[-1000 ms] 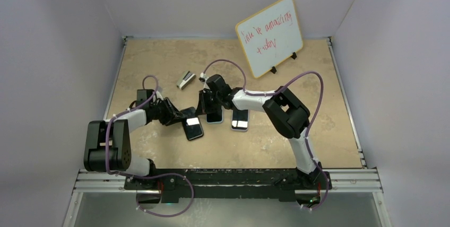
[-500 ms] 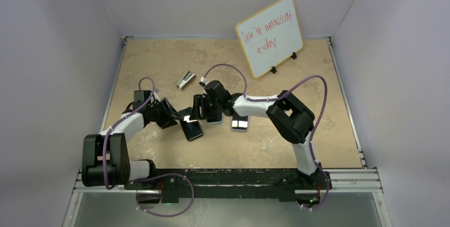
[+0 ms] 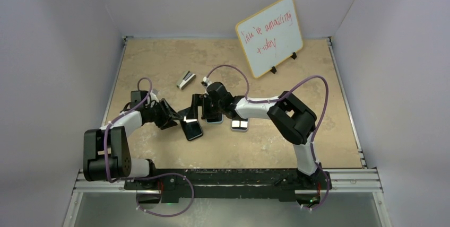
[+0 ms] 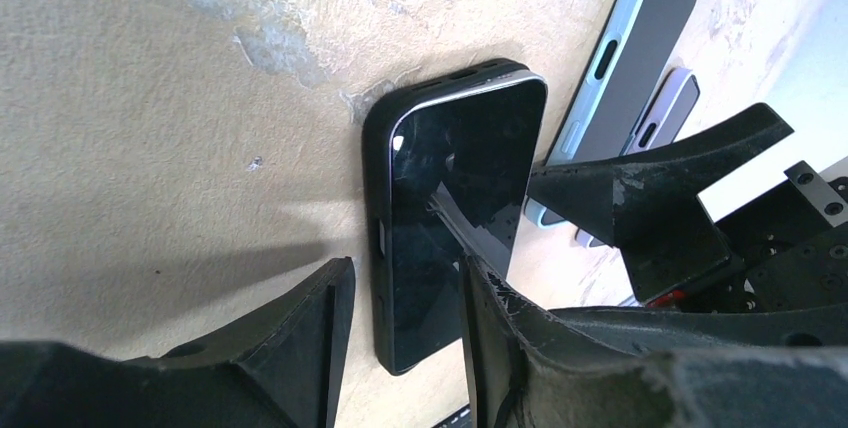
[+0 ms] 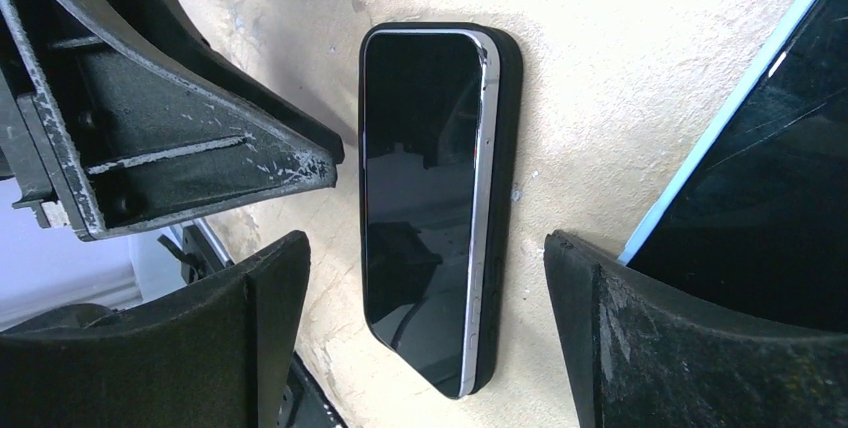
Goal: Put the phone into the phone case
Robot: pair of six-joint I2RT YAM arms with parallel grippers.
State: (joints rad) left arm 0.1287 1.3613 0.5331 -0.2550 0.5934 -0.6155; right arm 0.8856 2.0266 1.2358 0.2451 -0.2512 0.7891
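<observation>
Your left gripper [image 4: 408, 283] sits low over the bench [image 3: 159, 57] with its fingers partly spread; they straddle the near end of the phone [image 5: 420, 198], a strip of bare bench shows between one finger and the case, and the other finger overlaps the phone's edge, so you cannot tell whether it touches. Your right gripper [image 5: 428, 248] comes at the same phone from the other side, its fingers spread wide and clear of the phone on both sides; it holds nothing. The phone lies screen up in the black case [image 5: 503, 198], flat on the bench near the middle, a little toward the left edge; a silver side edge shows along one long side, just inside the case wall. Just beside it, on the side toward the right edge, lies a second phone in a light blue case [image 4: 640, 28]; beyond that lies a third phone [image 3: 240, 124]. A small grey and black object [image 3: 184, 80] lies apart, toward the far edge; a whiteboard [image 3: 270, 36] with red writing stands tilted near the far right corner.
</observation>
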